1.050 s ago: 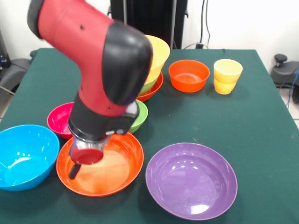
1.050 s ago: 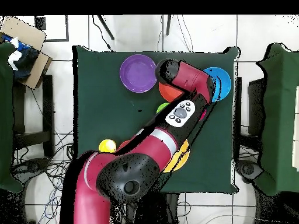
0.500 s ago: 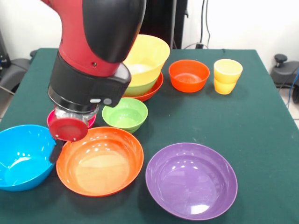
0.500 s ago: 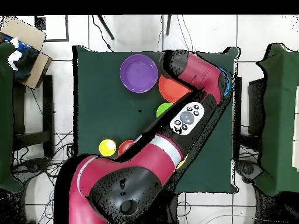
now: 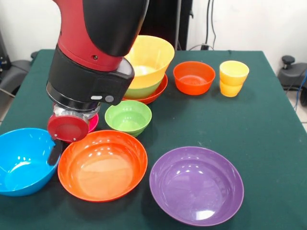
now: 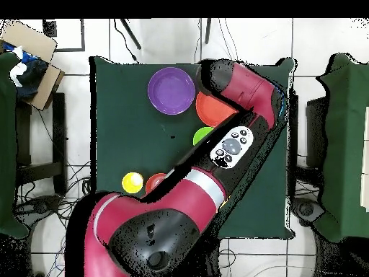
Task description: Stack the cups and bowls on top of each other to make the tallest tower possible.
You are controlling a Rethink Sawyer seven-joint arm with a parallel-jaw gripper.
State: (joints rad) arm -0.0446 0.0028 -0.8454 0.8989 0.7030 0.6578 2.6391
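Observation:
My gripper (image 5: 54, 153) hangs high over the seam between the blue bowl (image 5: 21, 163) and the large orange bowl (image 5: 102, 165), below a red disc on the wrist. Nothing shows in its grasp. The tower (image 5: 148, 67) stands behind the arm: a wide red-orange bowl, a lime green one, and a big yellow-orange bowl uppermost. A small lime green bowl (image 5: 128, 117) sits by the arm, and the magenta bowl (image 5: 92, 122) is mostly hidden. The purple bowl (image 5: 195, 184) lies at the front. Two nested yellow cups (image 5: 233, 78) stand beside a small red-orange bowl (image 5: 194, 76). Overhead, the arm covers the gripper.
The green table (image 5: 273, 143) has open cloth on the right of the front view. Overhead, the purple bowl (image 6: 171, 90), orange bowl (image 6: 211, 108) and a yellow cup (image 6: 132, 182) show beside the arm. A cardboard box (image 6: 32, 61) sits off the table.
The arm swung from above the large orange bowl leftward in the front view to the blue bowl's rim, uncovering the tower and the small green bowl. No bowl moved.

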